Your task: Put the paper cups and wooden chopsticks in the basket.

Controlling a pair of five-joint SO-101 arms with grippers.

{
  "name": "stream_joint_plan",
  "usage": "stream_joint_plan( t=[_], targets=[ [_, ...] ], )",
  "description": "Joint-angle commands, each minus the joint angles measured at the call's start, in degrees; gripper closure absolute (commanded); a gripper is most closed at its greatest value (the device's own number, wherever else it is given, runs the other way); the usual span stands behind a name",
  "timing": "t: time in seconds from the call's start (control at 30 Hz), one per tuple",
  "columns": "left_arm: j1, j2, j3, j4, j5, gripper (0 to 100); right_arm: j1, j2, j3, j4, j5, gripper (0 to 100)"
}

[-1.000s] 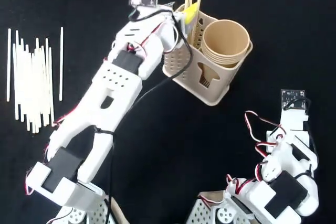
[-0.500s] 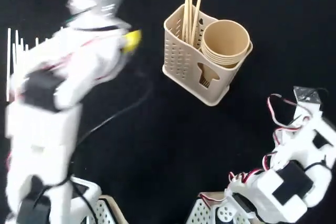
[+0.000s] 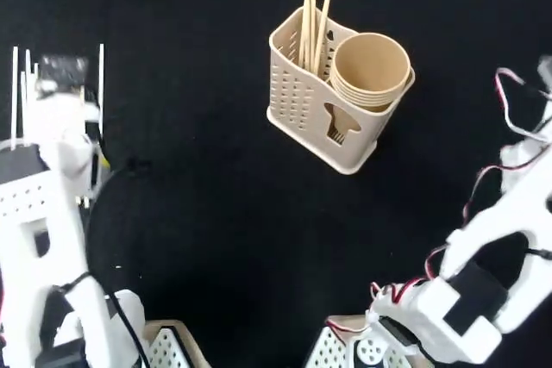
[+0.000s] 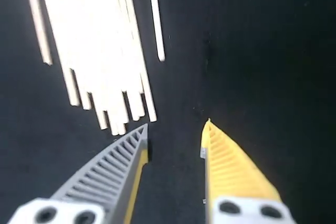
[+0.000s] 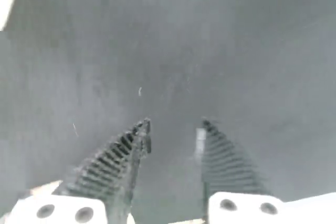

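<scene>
The black table [image 3: 216, 239] fills the high view. The left arm [image 3: 43, 213] runs up the 8 to 9 o'clock side, and its wrist sits over the pile at that edge. The right arm [image 3: 483, 256] rises from 5 o'clock and bends out toward the 3 o'clock edge.

The basket [image 3: 302, 101], beige and perforated, stands upright at about 1 o'clock from the table's middle. A stack of paper cups [image 3: 371, 66] is nested in its 3 o'clock compartment. A few standing chopsticks [image 3: 310, 19] poke out of its 10 o'clock compartment.

The loose wooden chopsticks [image 4: 100, 40] lie flat in a rough bundle at 9 to 10 o'clock, well apart from the basket.

The left gripper [image 4: 176, 125] has its grey and yellow fingers spread and empty, and it hangs over bare table just beside the near ends of that bundle. The right gripper [image 5: 176, 124] is also spread and empty, over a plain dark surface
</scene>
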Motion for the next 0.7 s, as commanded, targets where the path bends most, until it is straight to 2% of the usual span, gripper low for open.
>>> stream_joint_plan(
  t=[0.0,0.13,0.27,0.4,0.53,0.67],
  targets=[
    [0.04,-5.45,14.46,-10.9,3.08,83,-6.59,-6.81,-4.62,2.11,-13.36,67.9],
    [5.14,-8.44,24.04,-16.79,9.14,83,-18.37,-11.91,-4.53,2.11,-27.52,65.1],
    [6.73,-9.85,30.55,-23.12,8.44,83,-30.68,-12.35,-4.62,2.11,-41.76,64.9],
    [6.99,-9.58,35.74,-26.81,5.71,83,-37.01,-12.7,-9.89,1.93,-53.54,64.8],
    [6.9,-10.2,39.69,-30.24,4.22,83,-41.05,-12.26,-17.45,1.93,-60.57,64.8],
    [6.81,-10.2,39.69,-30.24,4.22,83,-45.36,-10.42,-17.89,1.67,-63.47,64.8]
  ],
)
